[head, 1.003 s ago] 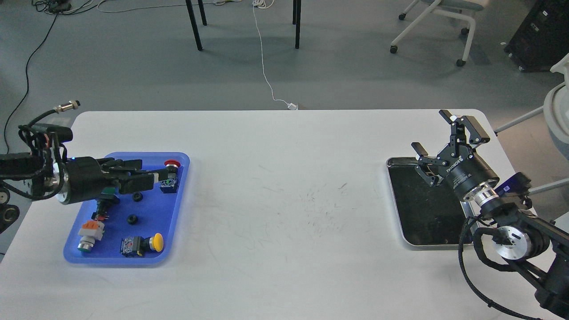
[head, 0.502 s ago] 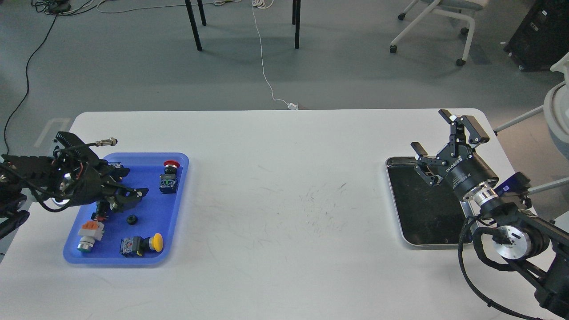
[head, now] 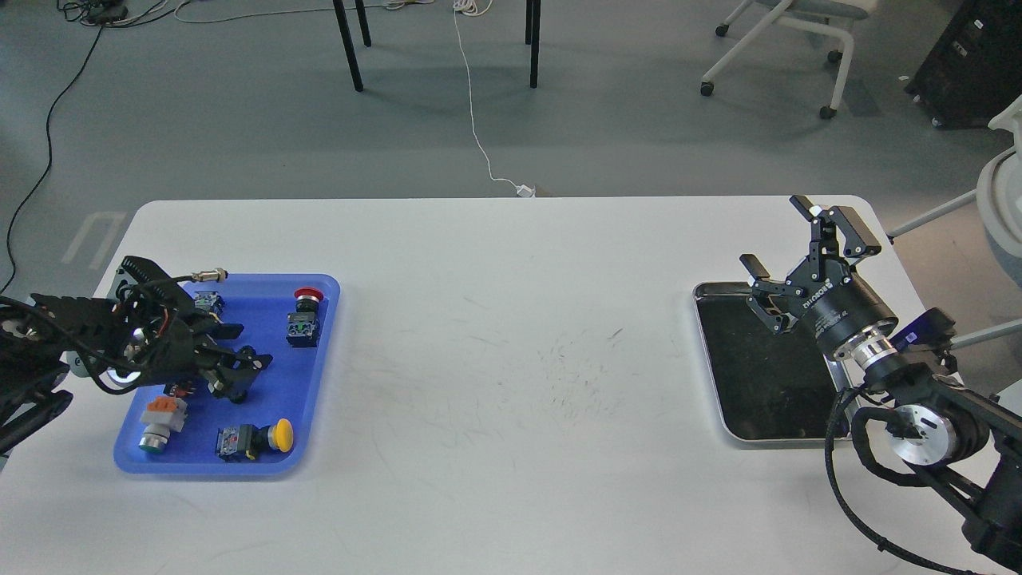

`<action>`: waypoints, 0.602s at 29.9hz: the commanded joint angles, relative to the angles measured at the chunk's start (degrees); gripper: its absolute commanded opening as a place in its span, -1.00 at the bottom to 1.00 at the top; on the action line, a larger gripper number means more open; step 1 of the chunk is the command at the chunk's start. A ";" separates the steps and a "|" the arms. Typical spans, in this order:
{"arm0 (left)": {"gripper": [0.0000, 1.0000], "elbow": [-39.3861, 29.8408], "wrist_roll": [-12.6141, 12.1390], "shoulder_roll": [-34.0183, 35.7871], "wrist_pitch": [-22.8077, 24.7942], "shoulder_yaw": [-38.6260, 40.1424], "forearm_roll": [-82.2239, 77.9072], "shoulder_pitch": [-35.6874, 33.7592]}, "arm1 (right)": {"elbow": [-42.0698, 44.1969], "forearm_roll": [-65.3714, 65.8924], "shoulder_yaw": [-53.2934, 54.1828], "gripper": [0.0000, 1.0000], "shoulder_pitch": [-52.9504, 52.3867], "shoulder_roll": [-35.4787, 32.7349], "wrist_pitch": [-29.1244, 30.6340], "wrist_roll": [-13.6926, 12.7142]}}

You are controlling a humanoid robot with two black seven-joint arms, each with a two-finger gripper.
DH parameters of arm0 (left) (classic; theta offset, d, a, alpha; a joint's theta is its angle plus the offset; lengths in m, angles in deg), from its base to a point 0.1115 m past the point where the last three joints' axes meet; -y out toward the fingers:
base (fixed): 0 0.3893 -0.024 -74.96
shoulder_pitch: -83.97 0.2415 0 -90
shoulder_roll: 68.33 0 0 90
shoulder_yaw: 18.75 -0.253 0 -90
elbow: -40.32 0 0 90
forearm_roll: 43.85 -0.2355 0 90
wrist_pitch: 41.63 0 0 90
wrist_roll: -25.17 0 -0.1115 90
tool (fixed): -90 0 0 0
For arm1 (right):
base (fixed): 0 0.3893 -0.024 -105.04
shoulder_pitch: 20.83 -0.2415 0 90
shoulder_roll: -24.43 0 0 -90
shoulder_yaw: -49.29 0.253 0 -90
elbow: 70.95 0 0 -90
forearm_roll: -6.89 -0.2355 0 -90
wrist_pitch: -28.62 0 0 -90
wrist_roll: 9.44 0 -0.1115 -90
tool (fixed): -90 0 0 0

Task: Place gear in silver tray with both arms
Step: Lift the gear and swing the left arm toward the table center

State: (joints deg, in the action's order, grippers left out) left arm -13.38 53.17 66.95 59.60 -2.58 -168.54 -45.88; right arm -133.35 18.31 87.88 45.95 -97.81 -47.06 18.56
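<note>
Two trays sit at opposite ends of the white table point(head: 495, 383), which is why my arms are spread so wide. My left gripper point(head: 239, 374) hangs low in the blue tray point(head: 315, 391) at the left, over the spot where a small black gear would lie; its dark fingers merge, so I cannot tell whether they grip anything. My right gripper point(head: 786, 263) waits over the far edge of the silver tray point(head: 718, 399), fingers spread wide, holding nothing. Push buttons crowd the blue tray: red point(head: 306, 298), yellow point(head: 279, 435), orange-topped point(head: 160, 415). Bare tabletop lies between the trays.
</note>
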 commanded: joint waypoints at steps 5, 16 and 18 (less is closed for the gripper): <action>-0.47 0.44 0.00 -0.10 0.02 -0.35 -0.31 0.21 | 0.00 0.00 0.00 0.97 -0.08 -0.01 0.00 0.00; -0.78 0.00 0.00 0.60 0.02 -1.14 -0.02 -0.41 | -0.09 0.00 0.09 0.97 -0.17 -0.10 0.00 0.00; -0.78 -1.05 0.00 1.56 0.02 -0.71 0.07 -0.93 | -0.09 0.00 0.17 0.97 -0.25 -0.10 0.00 0.00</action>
State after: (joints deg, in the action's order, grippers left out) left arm -13.19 53.18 67.46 59.68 -3.88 -168.66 -46.11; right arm -133.44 18.31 87.97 45.78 -97.86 -47.04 18.56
